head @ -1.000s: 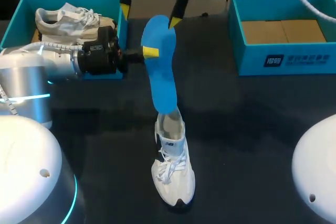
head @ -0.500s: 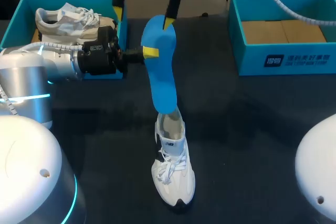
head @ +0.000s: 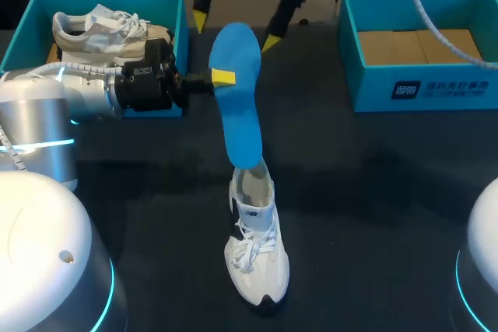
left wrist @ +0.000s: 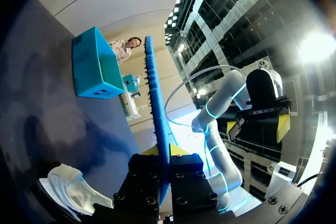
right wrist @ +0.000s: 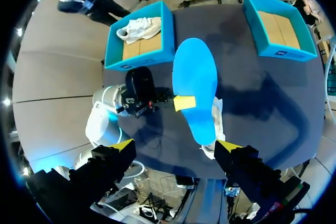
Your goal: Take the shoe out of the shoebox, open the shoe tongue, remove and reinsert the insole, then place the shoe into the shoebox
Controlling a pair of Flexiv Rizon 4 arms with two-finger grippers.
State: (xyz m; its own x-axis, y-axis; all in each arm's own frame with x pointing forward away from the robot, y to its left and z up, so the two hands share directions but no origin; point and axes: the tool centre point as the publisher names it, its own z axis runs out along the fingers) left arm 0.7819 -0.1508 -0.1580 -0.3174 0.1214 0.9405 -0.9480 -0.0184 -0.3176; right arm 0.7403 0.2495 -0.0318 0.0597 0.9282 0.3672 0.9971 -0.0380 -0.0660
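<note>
Head view has the left claw point(head: 223, 78) clamped on the edge of the blue insole point(head: 237, 99), one yellow tip flat against its face. The insole is held roughly level in the air, well above the white shoe point(head: 255, 248). The shoe rests on its sole on the dark bench point(head: 373, 192), toe pointing away from the boxes.

Left wrist view shows the insole point(left wrist: 156, 108) edge-on between the closed fingers of the left claw point(left wrist: 164, 151), with the shoe point(left wrist: 68, 188) below and beside it.

Right claw point(head: 236, 31) hangs above the insole's far end, fingers spread wide and touching nothing. In the right wrist view the two yellow tips of the right claw point(right wrist: 175, 145) stand far apart, with the insole point(right wrist: 195, 85) ahead of them.

A teal left box point(head: 15, 40) holds a second shoe point(head: 105, 29). The teal right box point(head: 420, 87) shows only its cardboard floor
</note>
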